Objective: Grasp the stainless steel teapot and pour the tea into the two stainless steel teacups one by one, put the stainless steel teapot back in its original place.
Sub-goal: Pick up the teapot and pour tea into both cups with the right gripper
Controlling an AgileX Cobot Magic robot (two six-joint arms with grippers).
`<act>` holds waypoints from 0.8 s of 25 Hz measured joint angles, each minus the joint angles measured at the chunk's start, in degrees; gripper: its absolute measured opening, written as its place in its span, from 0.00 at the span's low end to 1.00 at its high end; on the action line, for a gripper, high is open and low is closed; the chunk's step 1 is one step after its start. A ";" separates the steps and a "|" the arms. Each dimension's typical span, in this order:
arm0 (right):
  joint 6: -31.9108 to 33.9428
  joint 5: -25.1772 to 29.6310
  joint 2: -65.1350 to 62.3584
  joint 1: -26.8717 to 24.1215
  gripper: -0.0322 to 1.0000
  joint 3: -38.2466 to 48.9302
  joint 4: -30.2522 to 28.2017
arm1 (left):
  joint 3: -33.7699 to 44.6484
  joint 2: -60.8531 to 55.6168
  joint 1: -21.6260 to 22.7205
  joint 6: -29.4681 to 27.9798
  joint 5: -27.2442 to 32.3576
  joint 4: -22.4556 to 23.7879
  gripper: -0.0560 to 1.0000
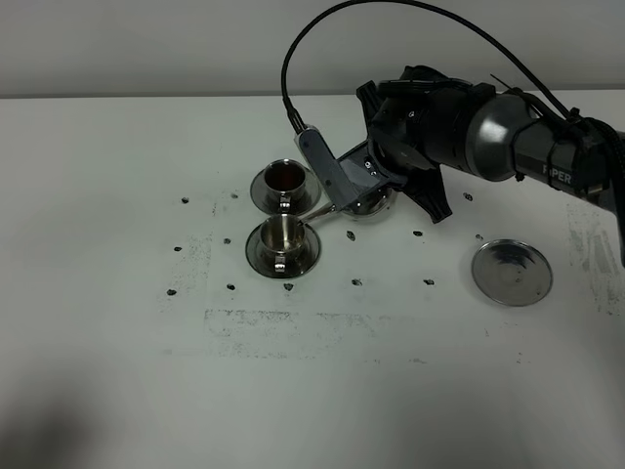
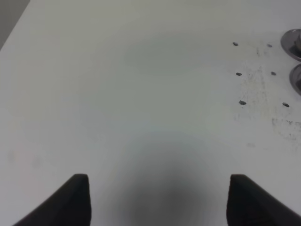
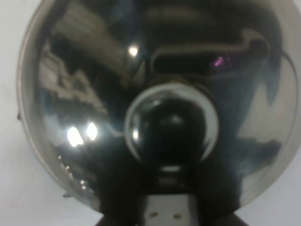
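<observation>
White tabletop (image 1: pixel 117 293), scuffed, dotted with dark marks. High view: right claw (image 1: pixel 376 171) clamped on the stainless steel teapot (image 1: pixel 369 200), which is tilted just right of the cups with its thin spout toward the near teacup (image 1: pixel 283 234). Dark reddish tea (image 1: pixel 286 177) sits in the far teacup (image 1: pixel 284 166). Flat round plate (image 1: pixel 513 272) lies well right. Right wrist view only: mirror-bright lid (image 3: pixel 84 80), round knob (image 3: pixel 171 125). Left wrist view only: left claw (image 2: pixel 157 202), fingers wide apart above the tabletop.
</observation>
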 joint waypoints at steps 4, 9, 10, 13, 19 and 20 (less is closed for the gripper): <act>0.06 0.00 0.00 0.66 0.22 0.00 -1.31 | 0.00 0.00 0.00 0.00 0.00 0.00 0.61; 0.12 0.00 0.00 1.53 0.22 0.00 -3.80 | 0.00 0.00 0.00 0.00 0.00 0.00 0.61; 0.25 0.00 0.00 1.72 0.22 0.00 -4.32 | 0.00 0.00 0.00 0.00 0.00 0.00 0.61; 0.79 -0.12 0.00 1.84 0.22 0.00 -5.31 | 0.00 0.00 0.00 0.00 0.00 0.00 0.61; 2.63 -0.12 0.00 1.84 0.22 0.00 -6.33 | 0.00 0.00 0.00 0.00 0.00 0.00 0.61; 2.75 -0.12 0.00 1.84 0.22 0.00 -6.60 | 0.00 0.00 0.00 0.00 0.00 0.00 0.61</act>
